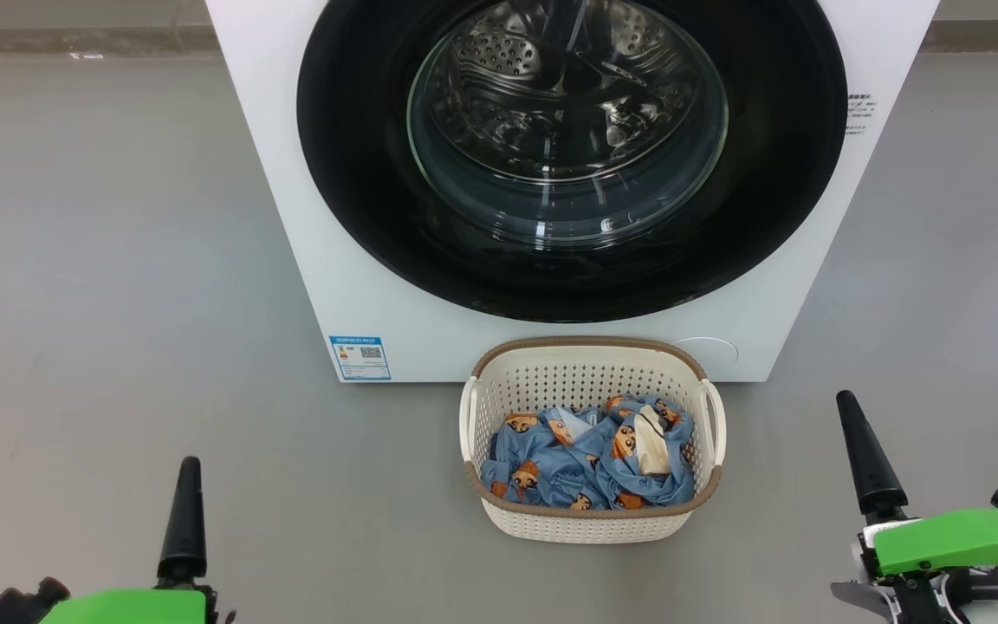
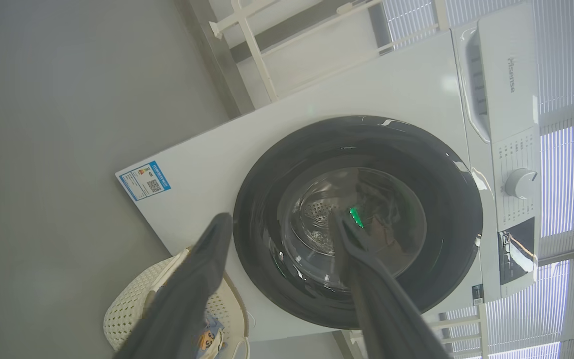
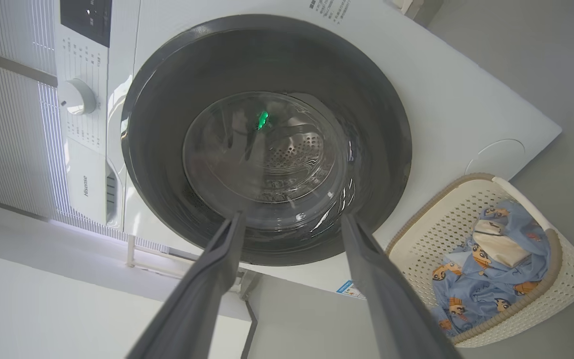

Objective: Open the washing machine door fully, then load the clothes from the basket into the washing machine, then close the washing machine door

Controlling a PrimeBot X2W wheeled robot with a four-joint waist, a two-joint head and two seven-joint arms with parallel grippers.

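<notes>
The washing machine (image 1: 291,217) stands straight ahead, a white box on the grey floor. The washing machine door (image 1: 360,173) lies shut against its front, and the steel drum shows through the glass bowl. On the floor, close in front of it, sits the basket (image 1: 586,343). Inside are the clothes (image 1: 568,468), blue with bear faces and a cream patch. One dark finger (image 1: 184,511) of my left gripper rises at the lower left, one finger (image 1: 867,459) of my right at the lower right. My left gripper (image 2: 281,219) and right gripper (image 3: 293,218) are both open, empty and well short of the door.
A blue label (image 1: 359,357) marks the machine's lower left front corner. The control knob (image 2: 520,182) and detergent drawer sit on the top panel. A white rack (image 2: 252,45) and window blinds stand behind the machine. Bare grey floor (image 1: 100,260) runs along both sides.
</notes>
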